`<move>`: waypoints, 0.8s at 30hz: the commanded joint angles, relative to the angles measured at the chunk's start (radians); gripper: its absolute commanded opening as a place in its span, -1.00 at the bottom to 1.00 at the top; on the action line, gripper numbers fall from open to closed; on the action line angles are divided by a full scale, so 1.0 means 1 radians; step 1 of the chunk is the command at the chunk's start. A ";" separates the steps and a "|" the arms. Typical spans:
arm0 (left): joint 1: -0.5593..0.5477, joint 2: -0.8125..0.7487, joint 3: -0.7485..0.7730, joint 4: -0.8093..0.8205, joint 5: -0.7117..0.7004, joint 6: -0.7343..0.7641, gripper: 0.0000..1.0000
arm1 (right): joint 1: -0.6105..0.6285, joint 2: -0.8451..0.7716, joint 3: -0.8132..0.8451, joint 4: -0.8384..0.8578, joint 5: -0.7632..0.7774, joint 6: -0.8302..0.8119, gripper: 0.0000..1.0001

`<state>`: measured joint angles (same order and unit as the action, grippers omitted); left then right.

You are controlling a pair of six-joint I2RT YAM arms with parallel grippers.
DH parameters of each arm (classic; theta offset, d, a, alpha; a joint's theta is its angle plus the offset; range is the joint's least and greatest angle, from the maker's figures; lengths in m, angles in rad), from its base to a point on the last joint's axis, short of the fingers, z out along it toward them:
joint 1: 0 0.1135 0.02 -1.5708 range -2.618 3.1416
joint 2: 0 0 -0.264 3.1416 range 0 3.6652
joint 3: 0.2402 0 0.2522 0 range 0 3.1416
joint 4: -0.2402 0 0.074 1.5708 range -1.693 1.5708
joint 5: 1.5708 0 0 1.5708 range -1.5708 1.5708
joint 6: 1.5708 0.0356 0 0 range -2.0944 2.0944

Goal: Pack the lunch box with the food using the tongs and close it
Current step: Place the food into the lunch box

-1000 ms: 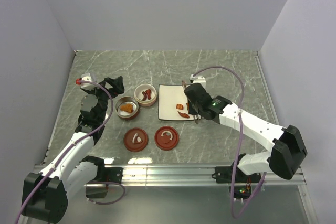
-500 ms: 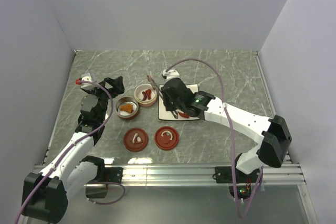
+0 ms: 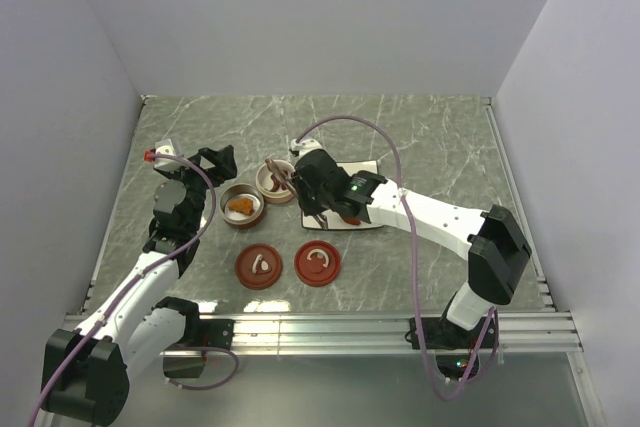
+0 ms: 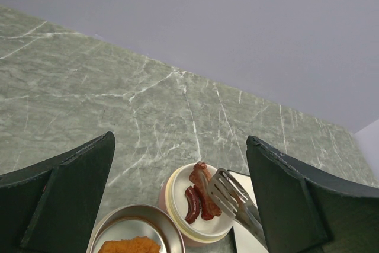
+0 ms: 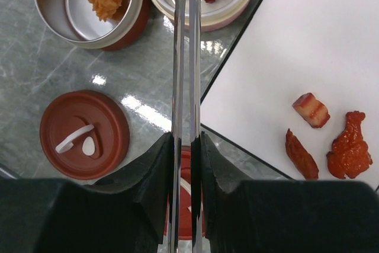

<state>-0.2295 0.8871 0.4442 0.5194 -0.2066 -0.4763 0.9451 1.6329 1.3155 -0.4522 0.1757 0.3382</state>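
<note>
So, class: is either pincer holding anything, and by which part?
The right pincer grips the tongs, squeezing both metal arms together partway along their length, with the tips pointing away. The left pincer is open and holds nothing.

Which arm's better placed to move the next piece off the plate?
Right. The right claw is shut on the long silver metal tongs, beside the white rectangular plate holding three red-brown food pieces. The left claw hangs open and empty.
</note>
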 commanded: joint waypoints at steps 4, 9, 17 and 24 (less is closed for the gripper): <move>0.004 -0.005 -0.001 0.048 0.007 -0.005 0.99 | 0.015 -0.010 0.044 0.066 -0.039 -0.015 -0.56; 0.004 -0.010 -0.004 0.047 0.006 -0.005 0.99 | 0.017 0.008 0.044 0.063 -0.055 -0.013 -0.56; 0.004 -0.011 -0.004 0.047 0.006 -0.005 0.99 | 0.017 0.028 0.034 0.044 -0.018 0.005 -0.52; 0.004 -0.017 -0.006 0.047 0.007 -0.007 0.99 | 0.017 0.030 0.033 0.012 0.036 0.018 -0.35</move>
<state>-0.2295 0.8871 0.4442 0.5194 -0.2066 -0.4763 0.9558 1.6749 1.3163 -0.4488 0.1619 0.3473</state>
